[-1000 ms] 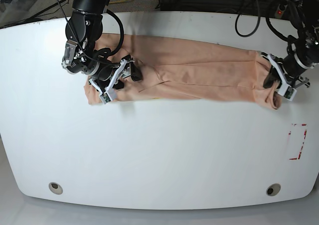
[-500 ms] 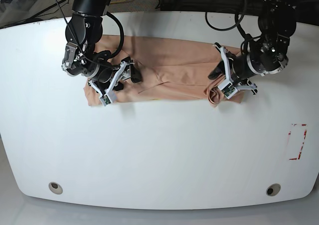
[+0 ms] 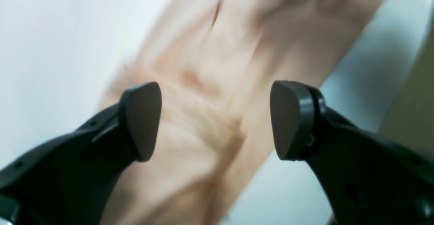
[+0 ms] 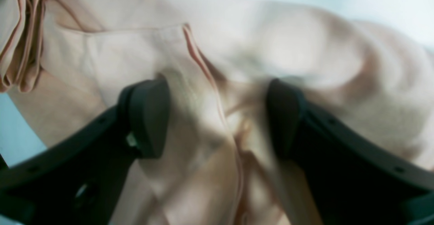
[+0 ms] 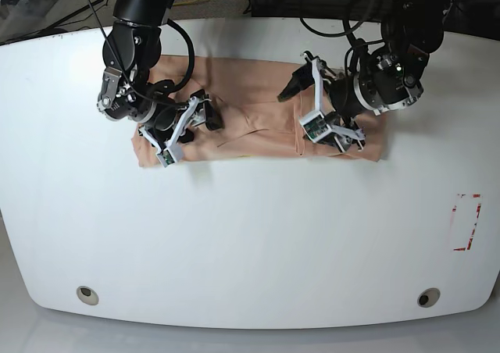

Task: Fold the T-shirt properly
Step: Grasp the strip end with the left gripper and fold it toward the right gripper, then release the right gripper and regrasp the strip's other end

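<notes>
The peach T-shirt [image 5: 250, 123] lies as a long folded band across the back of the white table [image 5: 250, 244], its right end doubled over toward the middle. My left gripper [image 5: 306, 107] hovers over that doubled part. In the left wrist view the left gripper [image 3: 215, 121] is open and empty, with blurred cloth [image 3: 210, 82] below it. My right gripper [image 5: 195, 126] hovers over the shirt's left end. In the right wrist view the right gripper [image 4: 217, 118] has its jaws apart, with wrinkled cloth [image 4: 203, 65] below them. No smiley print shows.
A red-marked rectangle [image 5: 466, 222] sits near the table's right edge. Two round holes [image 5: 87, 294] [image 5: 428, 297] are near the front edge. Black cables [image 5: 383, 33] hang behind the table at the back left.
My left arm swept from the shirt's far right end leftward to the middle, carrying that end over onto the shirt, which is now shorter. The right arm stayed in place.
</notes>
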Controlling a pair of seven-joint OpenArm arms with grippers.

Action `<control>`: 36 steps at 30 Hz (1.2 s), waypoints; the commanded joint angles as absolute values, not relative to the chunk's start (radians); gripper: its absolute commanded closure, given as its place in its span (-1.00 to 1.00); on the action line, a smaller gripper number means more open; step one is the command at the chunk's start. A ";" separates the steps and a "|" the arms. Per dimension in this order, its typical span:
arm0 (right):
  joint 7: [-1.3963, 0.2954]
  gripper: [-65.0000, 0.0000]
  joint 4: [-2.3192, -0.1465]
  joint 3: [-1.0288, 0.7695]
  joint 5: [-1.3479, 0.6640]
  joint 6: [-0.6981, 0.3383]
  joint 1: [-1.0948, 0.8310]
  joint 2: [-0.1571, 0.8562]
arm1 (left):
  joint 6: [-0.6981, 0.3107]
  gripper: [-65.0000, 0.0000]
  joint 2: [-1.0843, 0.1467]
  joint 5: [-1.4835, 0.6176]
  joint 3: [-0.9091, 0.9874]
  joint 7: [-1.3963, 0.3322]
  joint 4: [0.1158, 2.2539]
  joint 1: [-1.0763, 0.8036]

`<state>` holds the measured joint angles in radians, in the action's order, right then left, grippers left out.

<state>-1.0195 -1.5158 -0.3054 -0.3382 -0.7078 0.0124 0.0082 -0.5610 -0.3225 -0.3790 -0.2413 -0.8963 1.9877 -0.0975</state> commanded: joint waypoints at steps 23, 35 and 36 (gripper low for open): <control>-1.290 -0.35 -1.429 -0.785 -0.653 -0.698 0.122 0.157 | -0.559 1.00 -0.282 -0.371 0.162 -0.889 1.771 -0.197; -1.260 -0.35 -1.356 -0.719 -0.685 -0.698 0.074 0.130 | -0.671 1.00 -0.206 -0.364 0.236 -0.889 1.675 -0.189; -1.260 -0.35 -1.368 -0.708 -0.682 -0.698 0.071 0.117 | -0.671 1.00 -0.206 -0.364 0.236 -0.889 1.675 -0.189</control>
<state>-1.2350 -1.3411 -0.7280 -0.6949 -0.7010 0.0628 0.1368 -0.6655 -0.1959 -0.3519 0.2314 -0.9009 1.6611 -0.1993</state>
